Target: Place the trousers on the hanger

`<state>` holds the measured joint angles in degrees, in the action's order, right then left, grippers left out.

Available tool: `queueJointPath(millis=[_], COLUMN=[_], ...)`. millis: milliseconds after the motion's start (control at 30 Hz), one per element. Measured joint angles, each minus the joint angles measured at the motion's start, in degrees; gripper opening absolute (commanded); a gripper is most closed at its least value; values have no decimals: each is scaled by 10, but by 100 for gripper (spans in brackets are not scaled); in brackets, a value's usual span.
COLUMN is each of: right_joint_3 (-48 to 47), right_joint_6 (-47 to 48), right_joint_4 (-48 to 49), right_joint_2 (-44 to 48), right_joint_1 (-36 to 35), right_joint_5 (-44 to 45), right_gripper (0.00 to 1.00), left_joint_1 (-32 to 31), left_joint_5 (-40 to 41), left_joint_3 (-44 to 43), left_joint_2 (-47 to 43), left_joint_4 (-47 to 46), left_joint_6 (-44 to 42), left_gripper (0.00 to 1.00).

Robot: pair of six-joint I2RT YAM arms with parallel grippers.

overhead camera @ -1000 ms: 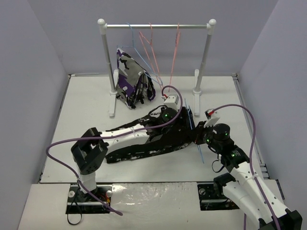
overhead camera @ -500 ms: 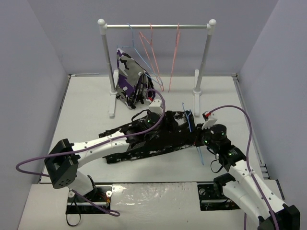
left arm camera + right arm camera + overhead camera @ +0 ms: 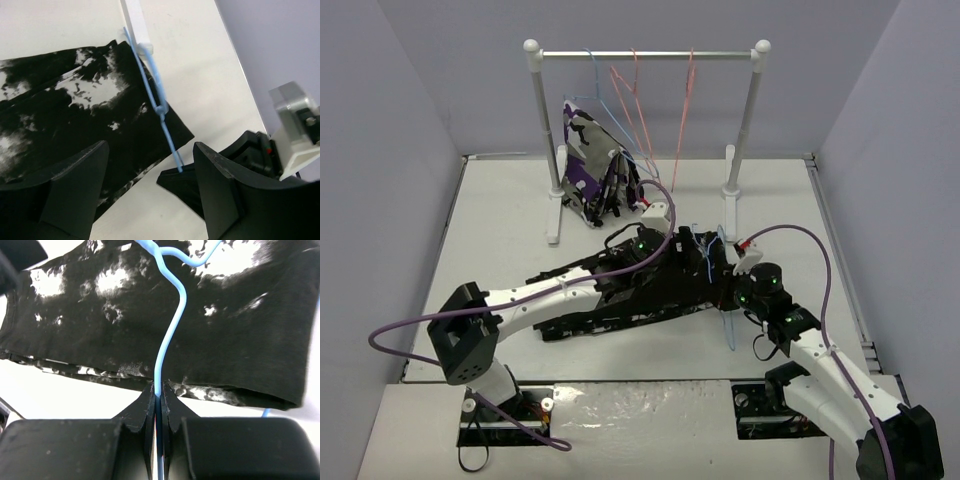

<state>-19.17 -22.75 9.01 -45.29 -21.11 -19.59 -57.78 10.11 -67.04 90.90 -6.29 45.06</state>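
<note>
Your right end effector point(image 3: 158, 390) is pressed together on the thin light-blue wire clothes hanger point(image 3: 171, 330) and pinches its wire. Compared with a second ago, it has carried this hanger a little toward the left edge of the white surface point(image 3: 500, 220), so the wire now lies more over the right end of the long black trousers with white splotches point(image 3: 660, 300).

The trousers lie flat across the middle of the surface, from left of the centre toward the right edge. Your left end effector point(image 3: 149, 160) hovers above this same end with its fingers spread and holds nothing; it went left and then came a little back.

I judge that the trousers are not yet through the hanger. The fabric is only under the wire, so the left side should probably take the trouser end next.
</note>
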Motion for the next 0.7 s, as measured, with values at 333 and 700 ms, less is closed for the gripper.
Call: queueJointPath(millis=[333, 700], right_joint_3=[11, 13], right_joint_6=[-11, -12], right_joint_4=[24, 28], right_joint_2=[-5, -4], right_joint_1=[0, 0], right_joint_5=[-9, -9], right_gripper=[0, 0], left_joint_1=[0, 0], left_joint_5=[-13, 4], left_joint_3=[-91, -161], left_joint_2=[93, 168], left_joint_4=[21, 48], left_joint_6=[7, 31], left_gripper=[66, 40])
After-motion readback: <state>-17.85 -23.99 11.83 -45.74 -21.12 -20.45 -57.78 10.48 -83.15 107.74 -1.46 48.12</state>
